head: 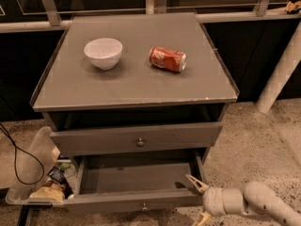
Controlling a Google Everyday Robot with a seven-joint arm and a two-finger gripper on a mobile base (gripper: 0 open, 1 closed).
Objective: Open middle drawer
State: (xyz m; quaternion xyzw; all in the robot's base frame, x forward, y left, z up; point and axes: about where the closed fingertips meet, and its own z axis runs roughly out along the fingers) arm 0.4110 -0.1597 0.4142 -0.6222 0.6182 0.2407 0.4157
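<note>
The grey cabinet shows two drawer fronts. The upper one is shut but for a small gap, with a round knob. Below it the middle drawer is pulled out, its empty inside in view and its knob on the front edge. My gripper is at the bottom right, beside the right end of that drawer's front. Its fingers are spread open and hold nothing. The lowest drawer is out of view.
A white bowl and a red can lying on its side rest on the cabinet top. A clear bin of clutter and a black cable are at the left. A white post stands at the right.
</note>
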